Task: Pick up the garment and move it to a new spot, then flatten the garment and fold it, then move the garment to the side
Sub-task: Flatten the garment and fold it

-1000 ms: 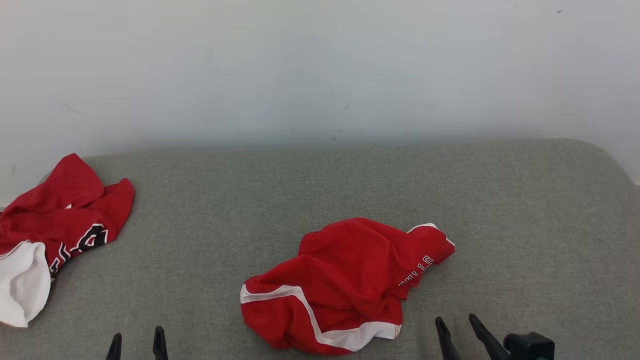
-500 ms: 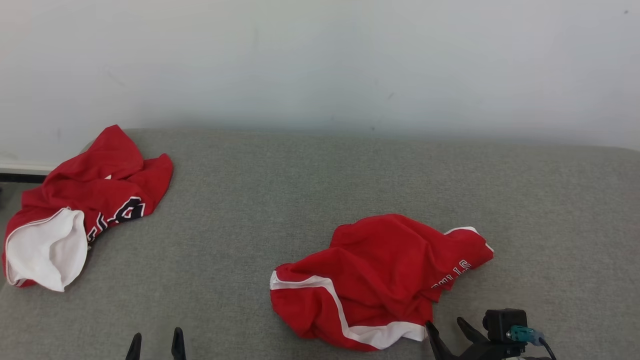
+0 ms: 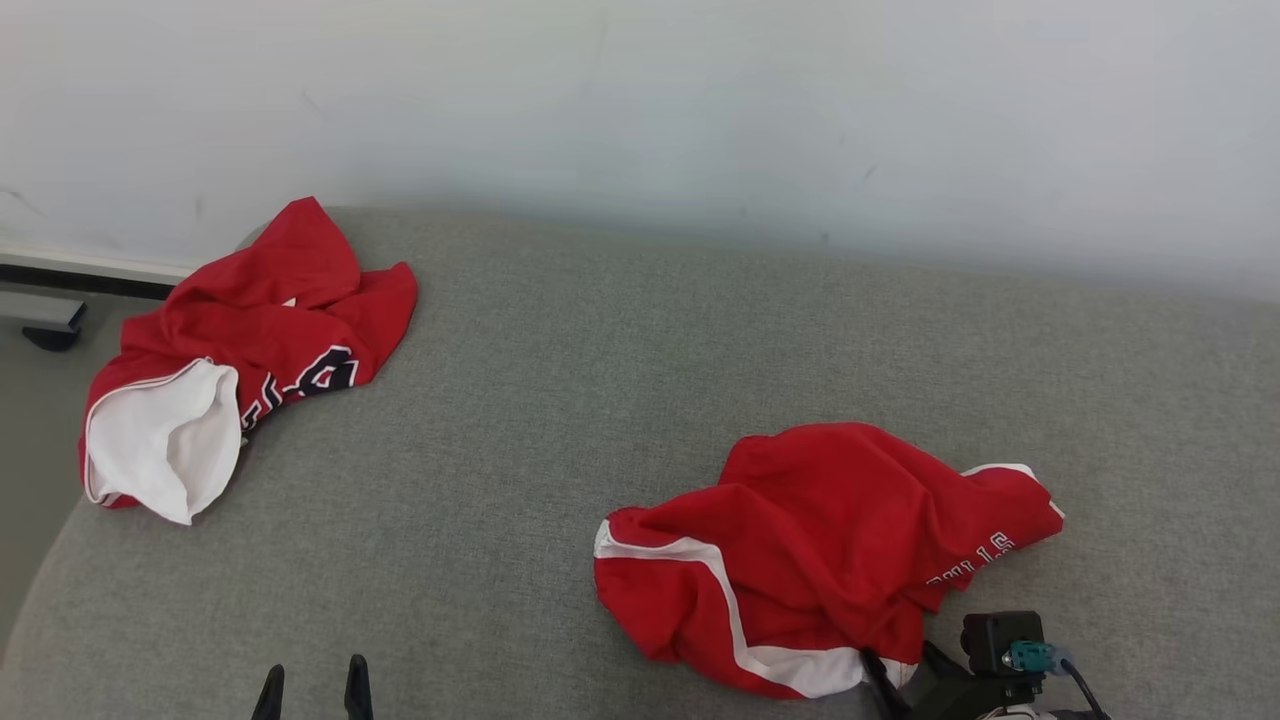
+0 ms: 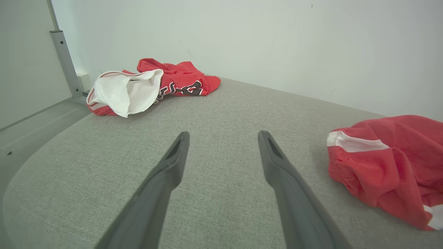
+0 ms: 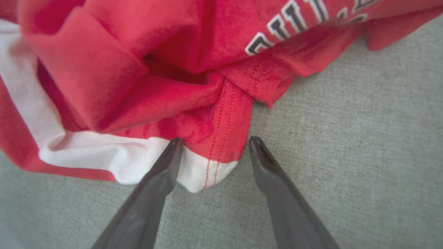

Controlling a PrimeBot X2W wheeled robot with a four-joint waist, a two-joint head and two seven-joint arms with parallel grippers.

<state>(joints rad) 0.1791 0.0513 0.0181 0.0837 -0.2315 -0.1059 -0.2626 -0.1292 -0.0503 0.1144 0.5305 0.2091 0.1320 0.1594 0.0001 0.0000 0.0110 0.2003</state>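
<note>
Left gripper is spread wide with nothing in it, hanging over bare grey cushion, well apart from the crumpled red garment off to its right. Right gripper is wide open too. Its fingers straddle the garment's white-trimmed hem corner, not clamped on it.

Left gripper, right gripper — both spread wide

Bright, soft, even light. In the head view a faint shadow hugs the garment at its 6 o'clock edge. In the right wrist view the cloth blurs toward 10 o'clock. Both wrist views bow at their edges.
</note>
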